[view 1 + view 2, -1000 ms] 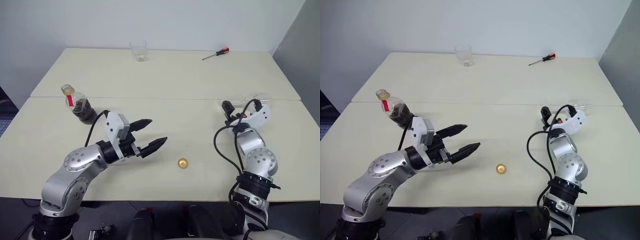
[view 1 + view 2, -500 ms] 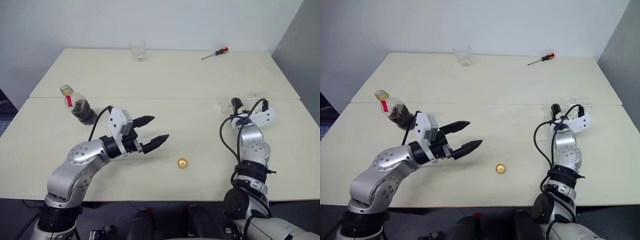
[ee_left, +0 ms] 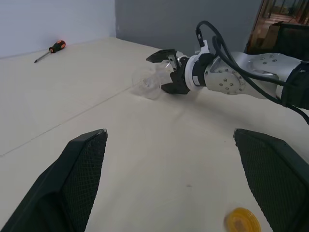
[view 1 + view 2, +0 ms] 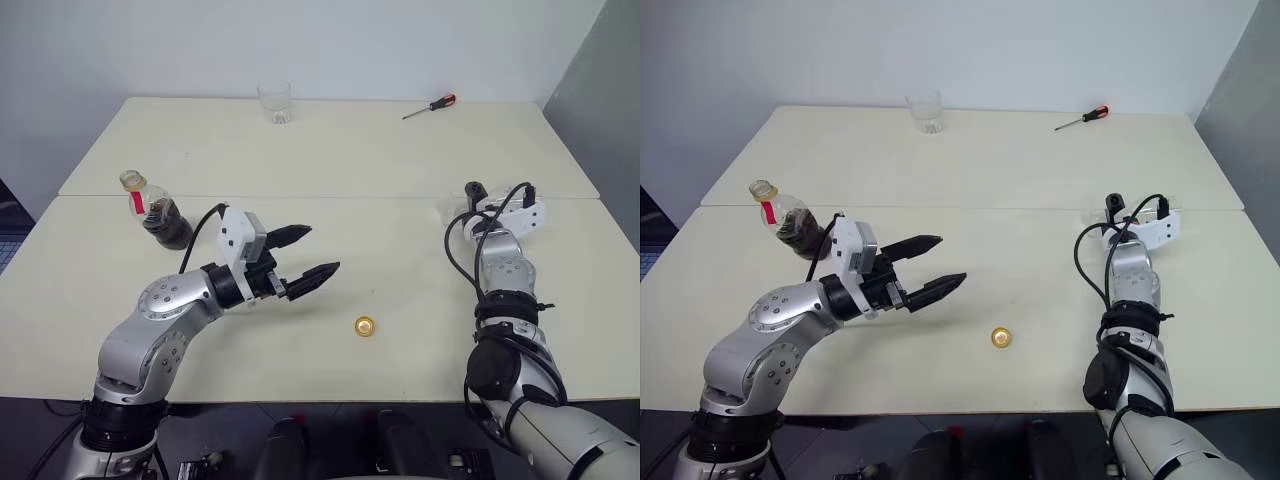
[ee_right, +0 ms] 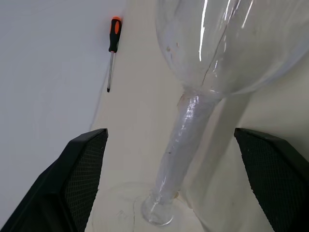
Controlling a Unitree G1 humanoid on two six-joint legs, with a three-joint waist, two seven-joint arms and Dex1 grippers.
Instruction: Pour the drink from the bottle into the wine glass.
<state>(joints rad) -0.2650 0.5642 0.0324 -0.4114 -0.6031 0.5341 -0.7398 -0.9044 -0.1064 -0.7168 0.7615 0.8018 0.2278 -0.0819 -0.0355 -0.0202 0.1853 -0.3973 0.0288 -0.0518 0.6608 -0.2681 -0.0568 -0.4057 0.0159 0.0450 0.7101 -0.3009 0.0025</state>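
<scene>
The bottle (image 4: 160,212) stands uncapped at the table's left, with the dark drink (image 4: 168,226) in its lower part. The clear wine glass (image 3: 146,83) lies on its side at the right. In the right wrist view its bowl (image 5: 227,43) and stem (image 5: 186,140) sit between the wide-spread fingers. My right gripper (image 3: 163,72) is open right at the glass and does not grip it. My left gripper (image 4: 322,250) hovers open over the table's middle, to the right of the bottle, with nothing between its fingers.
A yellow cap (image 4: 365,326) lies on the table (image 4: 330,160) near the front edge, below the left gripper. A short clear tumbler (image 4: 276,100) and an orange-handled screwdriver (image 4: 432,105) sit at the far edge. A seam runs across the tabletop.
My right arm has stretched forward and its wrist has rolled, bringing the open gripper up to the lying glass. The left gripper has hardly moved.
</scene>
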